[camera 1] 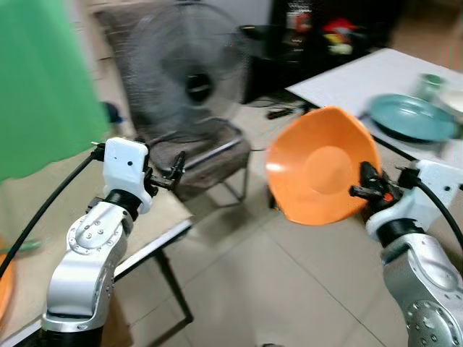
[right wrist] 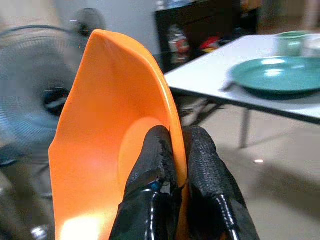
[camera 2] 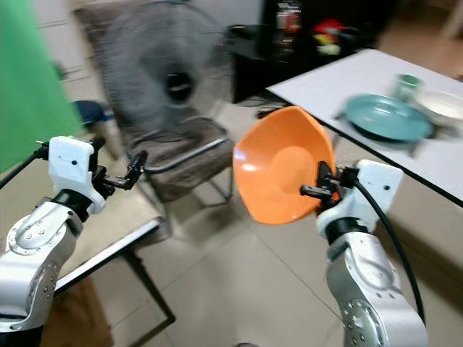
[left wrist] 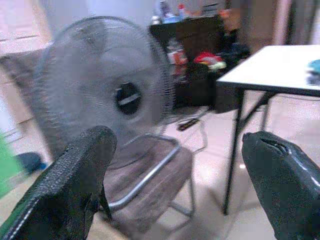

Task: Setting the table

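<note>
The right gripper [right wrist: 175,150] pinches the rim of a glossy orange plastic bowl [right wrist: 107,130], one black finger inside and one outside. Behind it, a round teal plate [right wrist: 277,75] lies on a white table [right wrist: 210,72], and a blurred grey standing fan [right wrist: 35,100] stands at the other side.

1. Bowl [right wrist: 105,125]: orange plastic, smooth, slight sheen, pinched in right gripper [right wrist: 172,150].
2. Gripper fingers [left wrist: 75,180]: black, rubbery, pebbled texture.
3. Arms [camera 1: 87,253]: silver metal, satin; wrist housings white plastic.
4. Plate [camera 1: 411,117] beyond the bowl: teal, glossy.
5. Table [camera 2: 340,79]: white, matt top.
6. Chair [camera 1: 206,148] ahead of left gripper [camera 1: 176,173]: brown cloth seat, shiny metal tube frame.
7. Fan [left wrist: 107,85]: wire-mesh grille.
8. Floor [camera 1: 275,282]: glossy tiles.
</note>
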Controlling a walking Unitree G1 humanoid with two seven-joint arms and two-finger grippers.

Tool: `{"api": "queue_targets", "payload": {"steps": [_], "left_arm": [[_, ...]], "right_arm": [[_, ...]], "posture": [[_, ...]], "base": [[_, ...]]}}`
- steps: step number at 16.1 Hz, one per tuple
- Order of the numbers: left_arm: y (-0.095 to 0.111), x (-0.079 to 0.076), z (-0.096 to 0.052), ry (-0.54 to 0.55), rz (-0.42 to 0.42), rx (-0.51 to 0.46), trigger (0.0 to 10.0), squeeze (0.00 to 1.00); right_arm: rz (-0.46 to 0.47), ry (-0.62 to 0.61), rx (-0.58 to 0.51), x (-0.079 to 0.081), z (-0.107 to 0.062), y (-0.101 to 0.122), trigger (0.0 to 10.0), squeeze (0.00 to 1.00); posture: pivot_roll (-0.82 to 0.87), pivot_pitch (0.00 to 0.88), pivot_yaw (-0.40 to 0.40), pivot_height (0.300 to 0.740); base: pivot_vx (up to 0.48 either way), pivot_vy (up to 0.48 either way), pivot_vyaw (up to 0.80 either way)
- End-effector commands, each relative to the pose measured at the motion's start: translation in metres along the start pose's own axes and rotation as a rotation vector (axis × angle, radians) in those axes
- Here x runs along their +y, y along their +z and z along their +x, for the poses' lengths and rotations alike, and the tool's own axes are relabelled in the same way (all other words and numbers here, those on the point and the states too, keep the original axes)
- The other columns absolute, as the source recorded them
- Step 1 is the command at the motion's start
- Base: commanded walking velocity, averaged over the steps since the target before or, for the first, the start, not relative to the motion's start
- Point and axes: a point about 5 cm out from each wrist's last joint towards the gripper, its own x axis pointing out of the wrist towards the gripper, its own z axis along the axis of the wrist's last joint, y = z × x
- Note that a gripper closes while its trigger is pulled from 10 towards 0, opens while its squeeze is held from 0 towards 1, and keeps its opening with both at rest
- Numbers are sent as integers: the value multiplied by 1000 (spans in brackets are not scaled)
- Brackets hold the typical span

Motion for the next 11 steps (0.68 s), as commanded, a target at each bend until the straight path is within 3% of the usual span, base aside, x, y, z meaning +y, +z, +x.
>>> {"api": "queue_targets", "payload": {"steps": [1, 11], "left_arm": [[-2, -2, -1, -16, -7, -1, 10000, 0], [2, -8, 7, -67, -14, -36, 10000, 0]], "right_arm": [[-5, 16, -40, 4, -4, 7, 10000, 0], [24, -18, -31, 2, -1, 2, 10000, 0]], "posture": [[-16, 0, -1, 740], [-8, 0, -10, 740]], "base": [[0, 0, -800], [329, 0, -800]]}}
